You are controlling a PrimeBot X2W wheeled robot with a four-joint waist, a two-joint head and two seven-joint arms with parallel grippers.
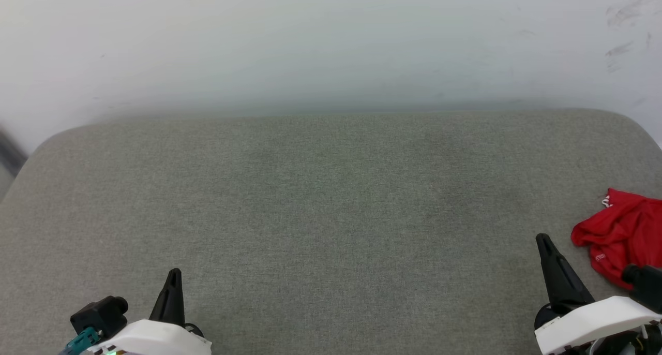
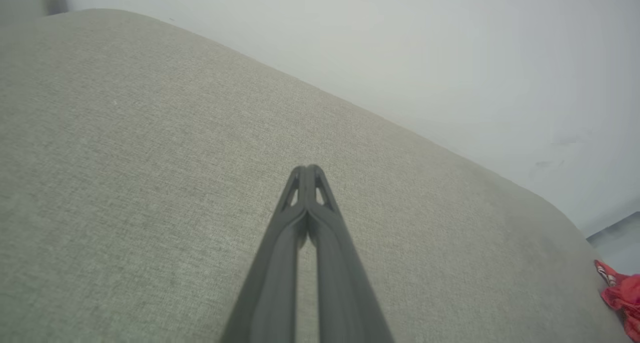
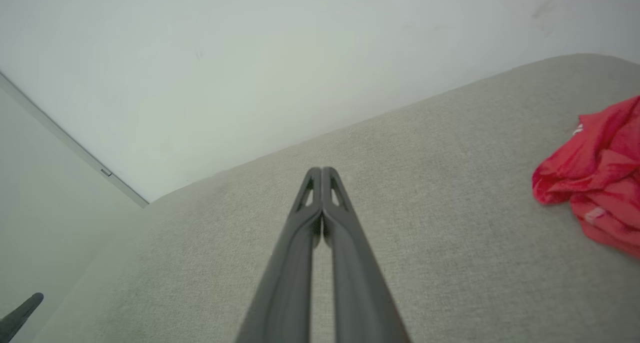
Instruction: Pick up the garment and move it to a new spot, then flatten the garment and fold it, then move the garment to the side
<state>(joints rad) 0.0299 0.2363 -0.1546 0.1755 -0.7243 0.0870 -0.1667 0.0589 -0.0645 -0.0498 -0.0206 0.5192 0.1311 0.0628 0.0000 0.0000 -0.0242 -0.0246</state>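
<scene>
Coarse-woven grey cloth, matt, covers the surface (image 1: 331,200) beneath the right gripper (image 1: 542,240). Its fingers (image 1: 561,282) are matt dark plastic, its shell (image 1: 595,313) smooth glossy white plastic. Just right of it, the garment (image 1: 620,231) is soft red cloth.

A bare test room, lab-like rather than homely: a grey fabric-covered surface (image 2: 150,183) under the left gripper (image 2: 308,168), a plain white wall (image 2: 425,58) (scuffed) ahead of it.

a grey fabric surface (image 1: 331,200) carries a crumpled red garment (image 1: 623,233) at its right edge.
</scene>
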